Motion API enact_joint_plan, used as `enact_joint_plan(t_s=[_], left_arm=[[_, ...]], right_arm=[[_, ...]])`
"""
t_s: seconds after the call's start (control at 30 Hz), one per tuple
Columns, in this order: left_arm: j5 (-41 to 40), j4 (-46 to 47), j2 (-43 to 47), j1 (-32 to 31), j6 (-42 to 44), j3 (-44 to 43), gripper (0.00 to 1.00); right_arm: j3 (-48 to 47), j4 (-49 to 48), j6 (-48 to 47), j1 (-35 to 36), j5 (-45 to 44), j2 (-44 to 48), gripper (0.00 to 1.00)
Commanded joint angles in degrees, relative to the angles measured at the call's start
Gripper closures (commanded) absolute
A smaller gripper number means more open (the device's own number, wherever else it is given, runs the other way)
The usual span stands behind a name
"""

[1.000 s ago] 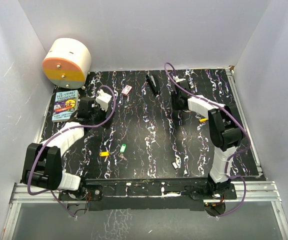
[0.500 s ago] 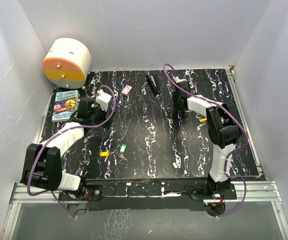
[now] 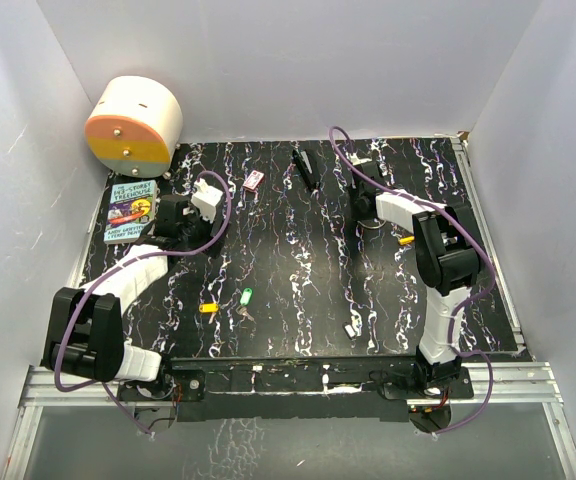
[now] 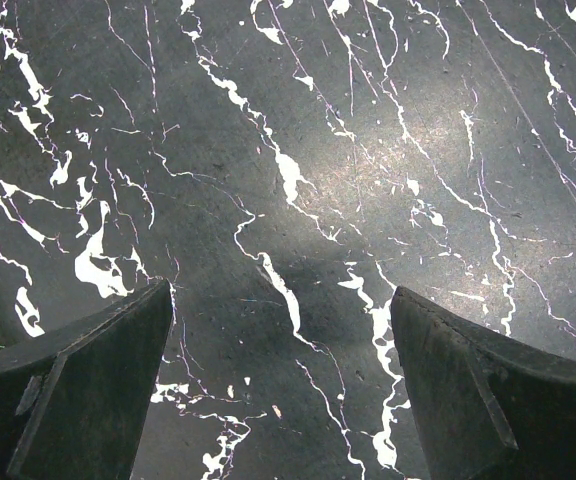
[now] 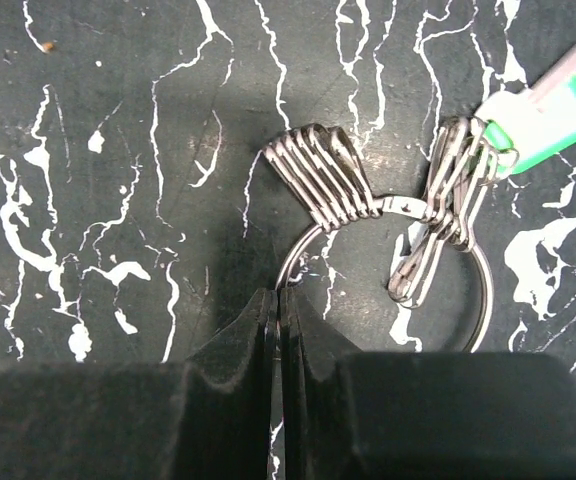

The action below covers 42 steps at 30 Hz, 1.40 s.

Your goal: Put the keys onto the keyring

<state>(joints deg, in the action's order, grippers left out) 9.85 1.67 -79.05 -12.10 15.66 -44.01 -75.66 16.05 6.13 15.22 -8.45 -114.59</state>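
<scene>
Top camera overlooks the whole table (image 3: 298, 270); both wrist cameras face it closely.

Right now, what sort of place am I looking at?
Probably a robot test booth: a left arm and a right arm bolted to a black marbled table, plain white walls around it, and props like a book and a keyring.

Parted claw (image 4: 280, 295) over marbled tabletop (image 4: 368, 150)

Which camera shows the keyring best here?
Right wrist: the keyring fills the frame, clips and green tag clear. Top external shows at most a faint loop; left wrist shows only tabletop.
</scene>
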Motion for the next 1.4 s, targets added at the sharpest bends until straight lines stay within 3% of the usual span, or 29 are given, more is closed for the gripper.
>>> enact_joint_plan(t_s=[0.0,0.37,0.47,0.53,0.77,0.97,1.13,1.37], left_arm=[[-0.2,0.4,1.7,0.3,0.2,0.1,0.11],[-0.3,0.6,1.2,0.2,-0.2,-0.5,0.11],[-0.7,0.6,1.4,0.3,-0.2,-0.4,0.11],[-1.0,0.6,1.6,0.3,-0.2,-0.4,0.11],[-0.9,1.0,2.0,0.4,-0.2,0.2,0.11],[-0.3,0.8,1.8,0.3,-0.2,0.0,0.11],[-0.4,0.8,1.9,0.3,-0.3,0.2,0.11],[-0.4,1.0,1.9,0.4,-0.3,0.5,0.11]], right_arm=[[0.3,2.2,2.3,0.0,6.1,-1.1,0.93],[-3.7,1.4,12.1,0.0,30.8,6.6,0.93],[-4.9,-3.0,18.1,-0.1,40.8,11.8,0.93],[-4.0,-7.0,21.8,-0.5,42.3,15.6,0.93],[3.3,-7.5,24.4,-8.9,42.3,18.2,0.93],[3.8,0.4,13.6,-5.0,30.5,16.0,0.75],[1.6,5.7,10.5,-4.9,22.2,13.2,0.71],[0.5,8.4,9.1,-4.8,17.4,8.8,0.69]])
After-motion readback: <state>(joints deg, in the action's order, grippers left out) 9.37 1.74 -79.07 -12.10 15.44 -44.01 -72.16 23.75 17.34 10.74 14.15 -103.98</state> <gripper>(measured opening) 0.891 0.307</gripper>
